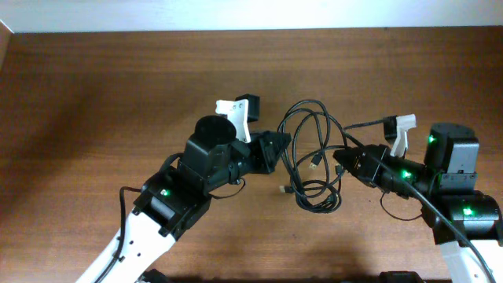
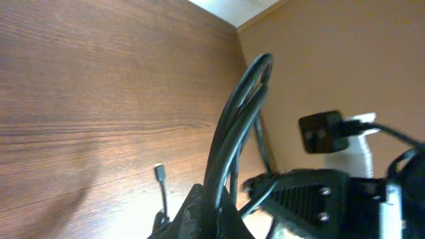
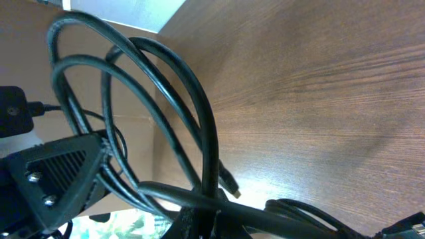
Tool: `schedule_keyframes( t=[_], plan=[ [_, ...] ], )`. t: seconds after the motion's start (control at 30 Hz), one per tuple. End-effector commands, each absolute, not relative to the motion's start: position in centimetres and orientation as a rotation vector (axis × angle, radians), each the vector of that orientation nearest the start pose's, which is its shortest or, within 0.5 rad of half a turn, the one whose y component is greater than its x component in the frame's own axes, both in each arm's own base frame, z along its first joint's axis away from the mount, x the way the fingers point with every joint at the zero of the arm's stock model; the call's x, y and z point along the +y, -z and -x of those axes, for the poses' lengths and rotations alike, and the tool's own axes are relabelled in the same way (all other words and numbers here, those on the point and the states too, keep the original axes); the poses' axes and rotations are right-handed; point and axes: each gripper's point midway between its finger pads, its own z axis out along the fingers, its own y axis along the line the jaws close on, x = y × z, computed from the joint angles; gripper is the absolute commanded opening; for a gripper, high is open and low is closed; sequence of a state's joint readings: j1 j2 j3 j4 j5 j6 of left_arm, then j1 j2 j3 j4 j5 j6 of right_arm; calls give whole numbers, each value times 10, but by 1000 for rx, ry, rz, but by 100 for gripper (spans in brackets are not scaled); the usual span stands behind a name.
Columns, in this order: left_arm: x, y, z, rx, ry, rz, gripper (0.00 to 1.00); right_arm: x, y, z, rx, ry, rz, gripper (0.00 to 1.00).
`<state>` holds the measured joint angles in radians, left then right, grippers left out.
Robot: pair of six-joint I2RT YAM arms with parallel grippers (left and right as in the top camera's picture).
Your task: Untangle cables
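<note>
Tangled cables (image 1: 313, 130) hung above mid-table (image 1: 118, 86), between the grippers. The left gripper (image 1: 281, 149) was clamped on loops at the bundle's 9 o'clock, the right gripper (image 1: 339, 159) on strands at 3 o'clock. Best done by pulling apart slowly, letting the loose plugs (image 1: 314, 161) slip free.

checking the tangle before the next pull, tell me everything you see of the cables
The cables are thin, glossy black cords, tangled in overlapping loops over the wooden table. A few small plug ends stick out loose. The left gripper and right gripper are each shut on strands, from opposite sides.
</note>
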<state>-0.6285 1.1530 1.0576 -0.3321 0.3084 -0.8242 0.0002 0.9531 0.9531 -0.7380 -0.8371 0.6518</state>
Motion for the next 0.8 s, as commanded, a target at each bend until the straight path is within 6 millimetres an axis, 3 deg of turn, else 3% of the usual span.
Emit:
schedule_keyframes(
  t=[0.0,0.5,0.77],
  plan=[
    [-260,-294,-275,2192,1109,-95,0,132,-277,-254,2273,-1309,-237,4],
    [-246,-267,-270,2269,926,-219,0,132,-282,-257,2246,-1308,-213,4],
    [-245,-264,-267,2270,903,-276,0,132,-283,-258,2240,-1305,-208,4]
  ],
)
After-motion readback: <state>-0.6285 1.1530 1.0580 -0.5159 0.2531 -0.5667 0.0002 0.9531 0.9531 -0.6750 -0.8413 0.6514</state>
